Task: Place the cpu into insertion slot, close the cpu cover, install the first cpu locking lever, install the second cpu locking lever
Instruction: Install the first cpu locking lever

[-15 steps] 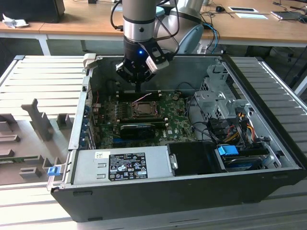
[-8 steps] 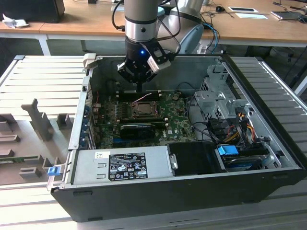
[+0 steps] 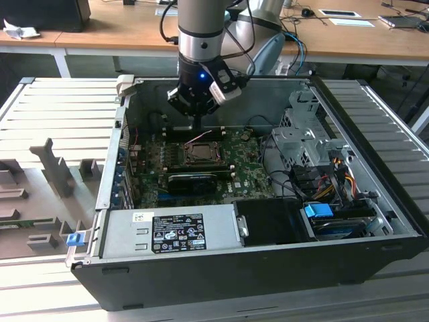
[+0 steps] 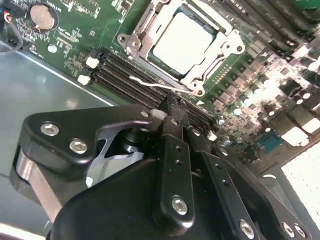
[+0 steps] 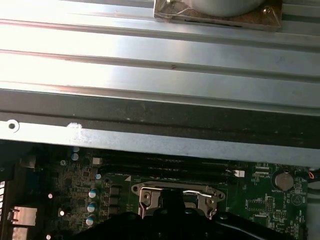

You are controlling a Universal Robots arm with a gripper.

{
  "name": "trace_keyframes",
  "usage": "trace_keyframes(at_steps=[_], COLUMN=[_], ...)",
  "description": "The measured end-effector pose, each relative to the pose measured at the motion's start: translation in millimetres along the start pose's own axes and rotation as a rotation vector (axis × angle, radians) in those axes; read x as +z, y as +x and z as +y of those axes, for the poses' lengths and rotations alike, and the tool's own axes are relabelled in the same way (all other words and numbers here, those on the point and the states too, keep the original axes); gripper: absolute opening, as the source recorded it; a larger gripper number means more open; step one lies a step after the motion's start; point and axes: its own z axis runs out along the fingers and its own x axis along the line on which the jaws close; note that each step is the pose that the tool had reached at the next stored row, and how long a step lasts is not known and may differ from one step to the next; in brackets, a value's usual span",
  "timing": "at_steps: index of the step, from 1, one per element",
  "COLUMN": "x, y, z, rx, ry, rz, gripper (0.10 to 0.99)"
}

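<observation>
black label (image 3: 178,235): on the grey power supply (image 3: 127,235) face in the exterior view; rows of white print and small signs; none can be read
white sticker (image 3: 143,217): on the same face, just beside the black label; dark print, not readable
motherboard (image 4: 70,55) print: fine white marks among the parts in both wrist views; too small to make out
white triangle (image 5: 128,178): a sign printed on the board at a corner of the socket, in the first wrist view
cpu (image 4: 184,37) top: pale in the second wrist view; no text legible
papers (image 3: 338,12): on the far bench (image 3: 100,30); print unreadable
</observation>
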Motion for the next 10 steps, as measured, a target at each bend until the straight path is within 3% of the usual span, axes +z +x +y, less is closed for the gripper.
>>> trace_keyframes(at_steps=[4,7,10], x=[8.4,10.2,14.5], y=[-3.6,-5.3,-6.5], z=[-0.9,-1.2,-1.6], rx=[0.0,0.001,0.002], ry=[-0.001,-0.026,-0.033], rz=[0.0,-0.0021,-0.0029], gripper=[0.106,0.106,0.106])
